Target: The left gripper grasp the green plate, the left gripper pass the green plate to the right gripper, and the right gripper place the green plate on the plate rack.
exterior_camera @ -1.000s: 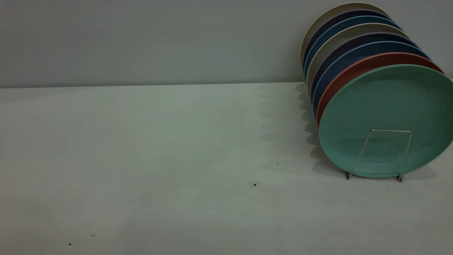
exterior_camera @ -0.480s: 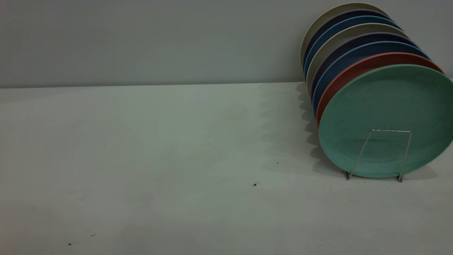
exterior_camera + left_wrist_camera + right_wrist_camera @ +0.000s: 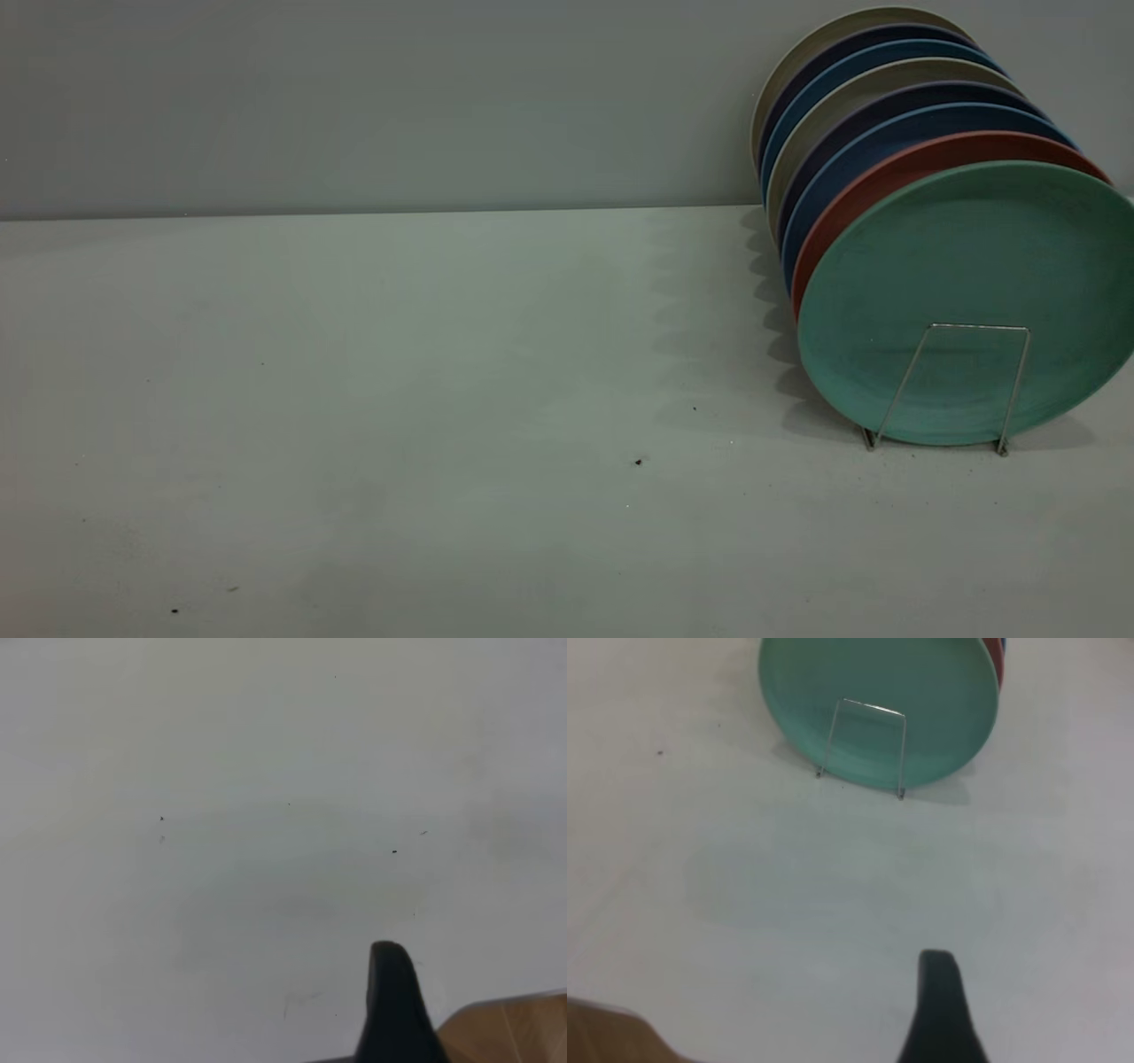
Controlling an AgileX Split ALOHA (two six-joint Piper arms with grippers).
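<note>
Exterior view shows the green plate [image 3: 966, 301] already upright in the plate rack [image 3: 957, 385], well ahead of the right hand [image 3: 939, 1010], which is empty, though whether its grip is open or closed I cannot tell; nothing remains but parking.

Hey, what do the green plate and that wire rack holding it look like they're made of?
The green plate looks like matte plastic or a fibre composite: a flat teal surface with faint specks and no glossy highlights, though glazed ceramic can't be fully ruled out. The plate rack appears to be thin bare metal wire, silvery and slightly shiny, bent into an upright loop in front of the plate.
</note>
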